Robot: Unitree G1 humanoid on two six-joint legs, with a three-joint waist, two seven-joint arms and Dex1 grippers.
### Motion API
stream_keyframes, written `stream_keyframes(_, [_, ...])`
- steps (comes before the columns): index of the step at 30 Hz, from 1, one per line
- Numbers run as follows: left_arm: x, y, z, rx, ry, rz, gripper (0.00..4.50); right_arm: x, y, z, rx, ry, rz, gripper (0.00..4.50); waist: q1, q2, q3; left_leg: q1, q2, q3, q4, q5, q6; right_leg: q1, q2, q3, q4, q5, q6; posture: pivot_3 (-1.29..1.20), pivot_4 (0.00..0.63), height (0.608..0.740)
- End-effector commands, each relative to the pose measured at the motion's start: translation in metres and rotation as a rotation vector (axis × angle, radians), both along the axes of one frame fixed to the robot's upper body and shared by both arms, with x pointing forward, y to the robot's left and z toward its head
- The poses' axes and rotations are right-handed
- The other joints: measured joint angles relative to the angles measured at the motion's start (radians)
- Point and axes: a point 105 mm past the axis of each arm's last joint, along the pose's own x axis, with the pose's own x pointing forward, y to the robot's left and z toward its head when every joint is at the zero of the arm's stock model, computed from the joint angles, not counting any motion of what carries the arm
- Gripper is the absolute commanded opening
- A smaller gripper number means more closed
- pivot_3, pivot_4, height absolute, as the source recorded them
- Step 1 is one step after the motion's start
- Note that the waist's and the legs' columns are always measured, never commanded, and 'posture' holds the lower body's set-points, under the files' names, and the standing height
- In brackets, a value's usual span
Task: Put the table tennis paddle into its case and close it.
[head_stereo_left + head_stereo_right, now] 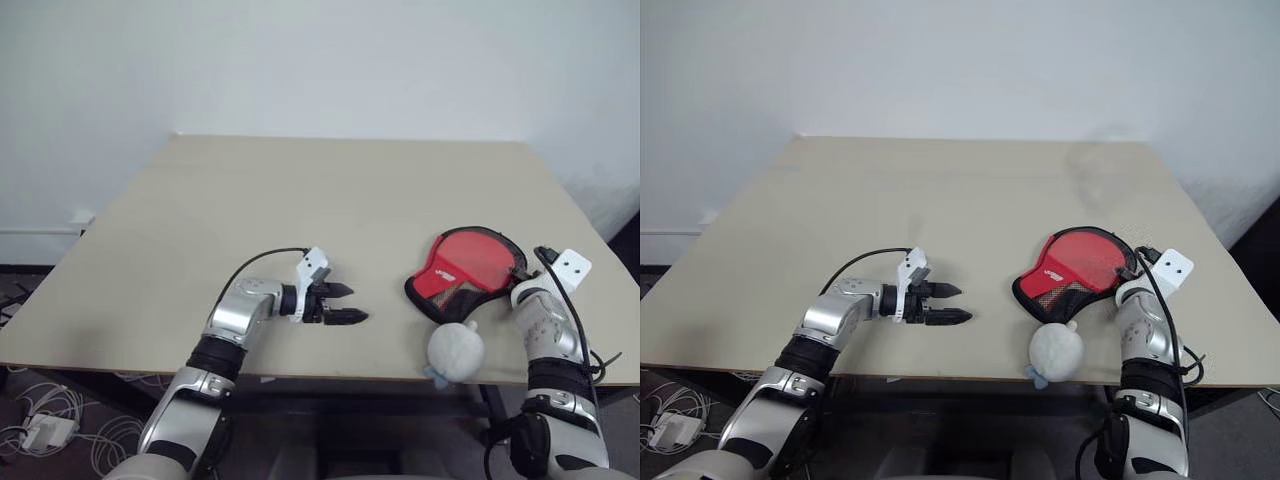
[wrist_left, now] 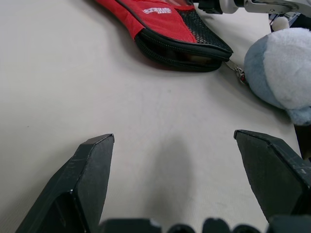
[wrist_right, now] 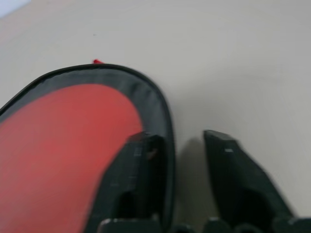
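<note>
The case (image 1: 465,265) lies flat on the table (image 1: 300,200) at the right, red side up with a white logo, black edging and dark mesh at its narrow end. The table tennis paddle is hidden; I cannot tell it apart from the red inside the edging. My right gripper (image 3: 181,138) is open at the case's (image 3: 58,145) right rim, with one finger (image 3: 138,170) over the black edging and the other above bare table. My left gripper (image 1: 356,304) hovers open left of the case, pointing at it, with nothing between its fingers (image 2: 92,170).
A round white-and-bluish plush toy (image 1: 455,350) sits at the table's front edge, just in front of the case, and a small metal chain (image 2: 238,73) runs from it to the case's narrow end. Cables (image 1: 40,425) lie on the floor at the lower left.
</note>
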Motion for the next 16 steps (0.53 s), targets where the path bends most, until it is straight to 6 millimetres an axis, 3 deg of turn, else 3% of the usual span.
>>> stream_keyframes(1, [0.007, 0.002, 0.017, -0.016, -0.052, -0.013, 4.23, 0.002, -0.003, 0.037, -0.091, -0.145, -0.010, 3.56, 0.000, 0.000, 0.000, 0.000, 0.000, 0.000, 0.000, 0.000, 0.000, 0.000, 0.000, 0.000, 0.000, 0.000, 0.000, 0.00, 0.000, 0.728])
stream_keyframes(4, [0.010, 0.007, 0.018, -0.003, -0.059, 0.002, 4.23, -0.003, 0.001, 0.055, -0.223, -0.212, 0.000, 3.56, -0.001, 0.002, 0.000, 0.000, 0.000, 0.000, 0.000, 0.000, 0.000, -0.001, 0.000, 0.001, 0.000, 0.000, 0.000, 0.00, 0.000, 0.728])
stream_keyframes(7, [0.010, 0.010, 0.020, -0.001, -0.060, 0.003, 4.23, -0.009, 0.021, 0.085, -0.304, -0.417, 0.106, 3.56, -0.002, 0.002, 0.000, 0.000, 0.000, 0.000, 0.000, 0.000, 0.000, -0.001, 0.000, 0.001, 0.000, 0.000, 0.000, 0.00, 0.000, 0.728])
stream_keyframes(9, [0.010, 0.012, 0.019, 0.008, -0.059, 0.006, 4.23, -0.014, 0.045, 0.099, -0.270, -0.538, 0.235, 3.56, -0.003, 0.002, 0.000, 0.000, 0.000, 0.000, 0.000, 0.000, 0.000, -0.001, 0.000, 0.001, 0.000, 0.000, 0.000, 0.00, 0.000, 0.728])
stream_keyframes(11, [0.008, 0.015, 0.018, 0.017, -0.052, 0.007, 4.23, -0.029, 0.090, 0.119, -0.192, -0.686, 0.494, 3.56, -0.003, 0.003, 0.000, 0.000, 0.000, 0.000, 0.000, 0.000, 0.000, -0.001, 0.000, 0.000, 0.001, 0.000, 0.000, 0.00, 0.000, 0.728])
stream_keyframes(13, [0.006, 0.018, 0.017, 0.025, -0.044, 0.006, 4.23, -0.055, 0.137, 0.129, -0.098, -0.758, 0.797, 3.56, -0.004, 0.003, 0.000, 0.000, 0.001, 0.000, 0.000, 0.000, 0.000, -0.001, 0.001, 0.000, 0.001, 0.000, 0.000, 0.00, 0.000, 0.728])
stream_keyframes(16, [0.004, 0.018, 0.016, 0.034, -0.036, 0.003, 4.23, -0.100, 0.172, 0.124, -0.022, -0.760, 1.109, 3.56, -0.003, 0.003, 0.000, 0.000, 0.001, -0.001, 0.000, 0.000, 0.000, 0.000, 0.001, 0.000, 0.001, 0.000, 0.000, 0.00, 0.000, 0.728])
